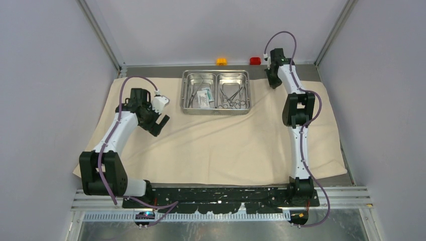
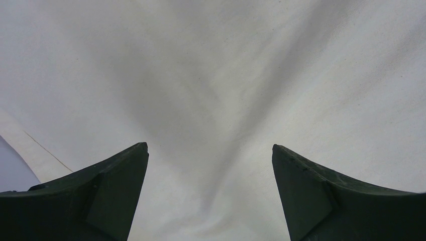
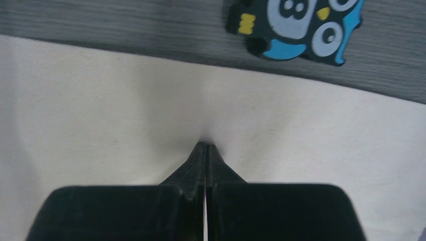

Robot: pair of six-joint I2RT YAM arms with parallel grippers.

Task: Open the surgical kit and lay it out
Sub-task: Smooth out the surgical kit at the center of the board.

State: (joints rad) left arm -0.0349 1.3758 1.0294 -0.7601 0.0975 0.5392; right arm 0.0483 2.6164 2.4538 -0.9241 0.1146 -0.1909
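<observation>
**Now, cloth [image 1: 211,145] spread, tray [image 1: 216,72] not yet unloaded**

My right gripper [image 3: 206,145] has its fingers pressed together, tips down on the cloth just inside its far edge, by the far right corner. The fabric dimples around the tips. I cannot tell whether a thin fold is caught between them or whether I am only pressing. Either way, I judge this contact serves to settle that corner flat. My left gripper [image 2: 210,148] hangs with its fingers wide apart and nothing between them, above bare cloth on the left side, free to take the next job.

The cloth lies open across most of the table, with shallow wrinkles running toward the middle. The tray sits on it at the far centre. Its left compartment holds the packets [image 1: 203,98] and some slim tools, and its right one holds the ring-handled clamps [image 1: 233,98], piled too closely to count.

Room is good: the whole near half of the cloth is bare, which suits laying instruments out in rows. The far side is tighter. Just past the cloth's edge, on the grey table [image 3: 100,20], lies a black-and-blue owl gadget [image 3: 296,27] close to my right fingertips, and an orange block [image 1: 221,61] and a red block [image 1: 255,61] sit behind the tray. I would lift my right arm before swinging it.
</observation>
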